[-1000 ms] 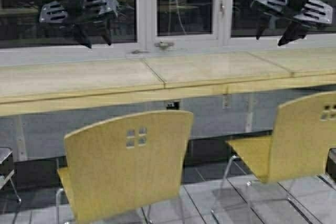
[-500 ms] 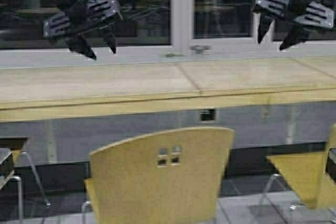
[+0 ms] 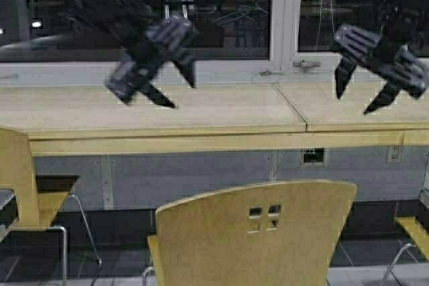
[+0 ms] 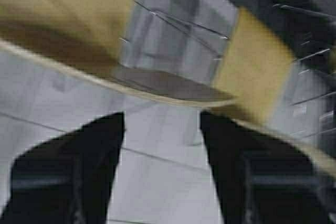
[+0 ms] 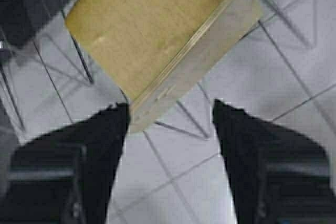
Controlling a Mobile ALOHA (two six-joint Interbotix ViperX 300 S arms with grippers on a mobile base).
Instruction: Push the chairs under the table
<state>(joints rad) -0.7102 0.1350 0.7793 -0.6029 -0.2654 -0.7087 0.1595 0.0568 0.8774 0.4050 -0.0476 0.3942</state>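
**Desk:** What's nearest the rig?

**Operator:** Closest to me is the yellow-tan moulded plywood chair with the square cutouts in its curved back (image 3: 258, 239), standing out from the bench with its back toward my camera. A second plywood chair (image 3: 20, 185) shows at the left edge, and the seat corner of another (image 3: 414, 229) at the right edge. Beyond them runs the long pale-wood bench with the thick rounded front edge (image 3: 167, 115), under a dark window.

**Desk:** And the arms?

**Operator:** Both are raised in the air over the bench line, neither touching anything. My left end effector (image 3: 171, 85) has its fingers spread apart and empty; its wrist camera looks down between them at a chair edge and tiled floor. My right end effector (image 3: 362, 92) is likewise open and holds nothing, with a chair seat and wire legs below it in its own wrist view.

**Desk:** So which step is this?

**Operator:** I'd call it the approach: the middle chair is not yet pushed in. Next, I judge, I need to square up behind it, lower my left end effector to the top of its back, and press forward so that it slides straight under the bench rather than twisting.
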